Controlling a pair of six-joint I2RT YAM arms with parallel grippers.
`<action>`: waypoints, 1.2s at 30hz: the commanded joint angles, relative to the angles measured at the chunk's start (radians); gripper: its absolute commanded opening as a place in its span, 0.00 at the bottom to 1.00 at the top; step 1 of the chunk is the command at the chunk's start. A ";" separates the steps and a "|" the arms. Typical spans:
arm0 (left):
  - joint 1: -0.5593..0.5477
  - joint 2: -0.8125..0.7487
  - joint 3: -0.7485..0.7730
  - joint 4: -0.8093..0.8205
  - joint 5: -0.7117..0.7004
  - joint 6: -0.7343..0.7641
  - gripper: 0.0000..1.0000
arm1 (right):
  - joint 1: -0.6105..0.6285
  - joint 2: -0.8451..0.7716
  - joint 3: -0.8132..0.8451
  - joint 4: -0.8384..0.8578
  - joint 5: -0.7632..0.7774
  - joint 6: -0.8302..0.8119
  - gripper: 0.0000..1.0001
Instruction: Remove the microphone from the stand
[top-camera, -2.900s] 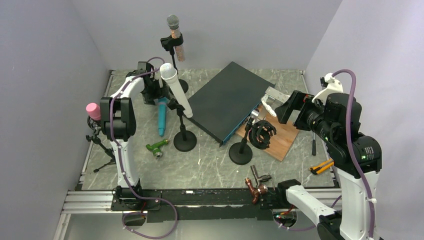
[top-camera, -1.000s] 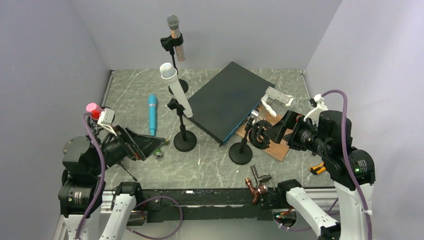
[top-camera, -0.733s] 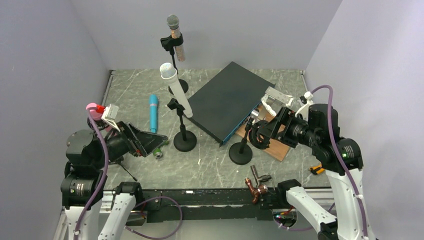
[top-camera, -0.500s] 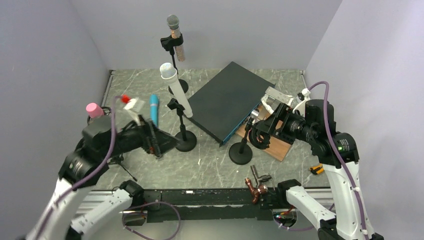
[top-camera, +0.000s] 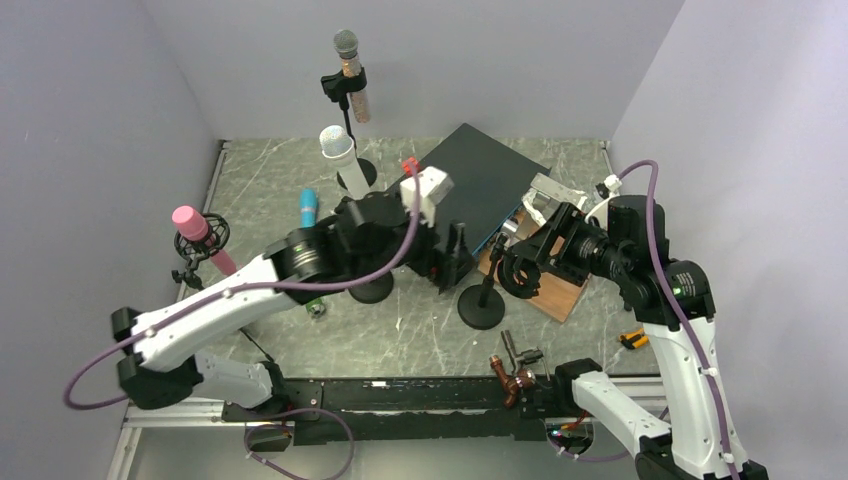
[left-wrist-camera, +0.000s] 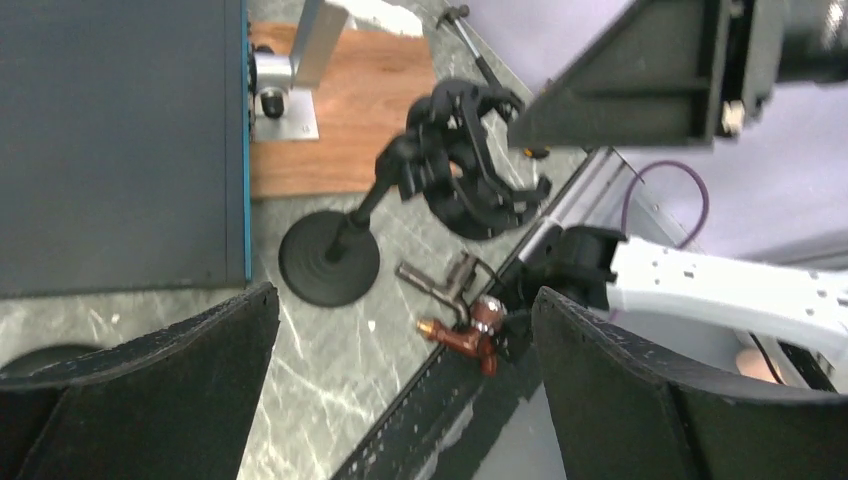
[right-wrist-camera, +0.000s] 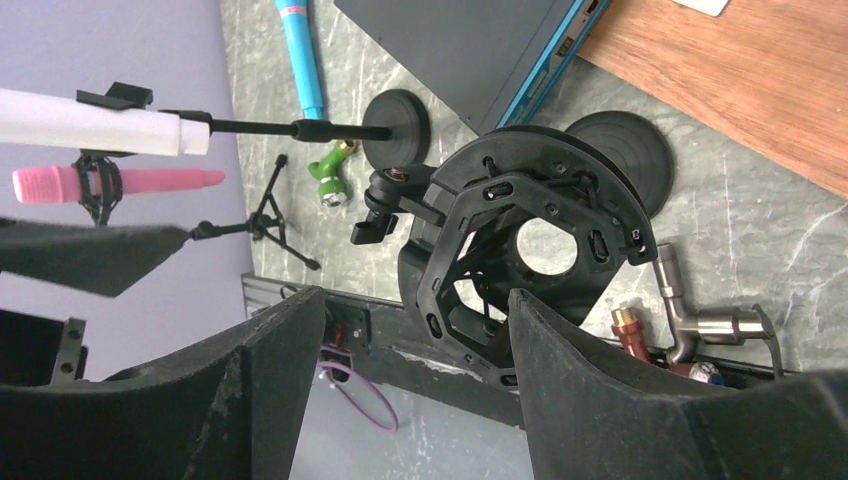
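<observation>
White microphone (top-camera: 343, 168) sits clipped in its stand (right-wrist-camera: 395, 120), just left of the black case (top-camera: 488, 172). Left tool (left-wrist-camera: 405, 295) and right tool (right-wrist-camera: 418, 295) both gape empty off the case's near edge. I'd grip above the clip and pull along the slant, steadying the stand.
</observation>
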 joint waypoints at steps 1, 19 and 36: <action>0.021 0.138 0.139 0.055 -0.021 0.014 0.99 | 0.002 -0.014 0.015 0.048 0.023 0.036 0.68; 0.172 0.407 0.249 0.110 0.396 -0.134 0.65 | 0.003 -0.015 -0.087 0.126 -0.024 -0.014 0.48; 0.182 0.441 0.137 0.123 0.425 -0.125 0.46 | 0.003 0.004 -0.188 0.155 -0.048 -0.061 0.27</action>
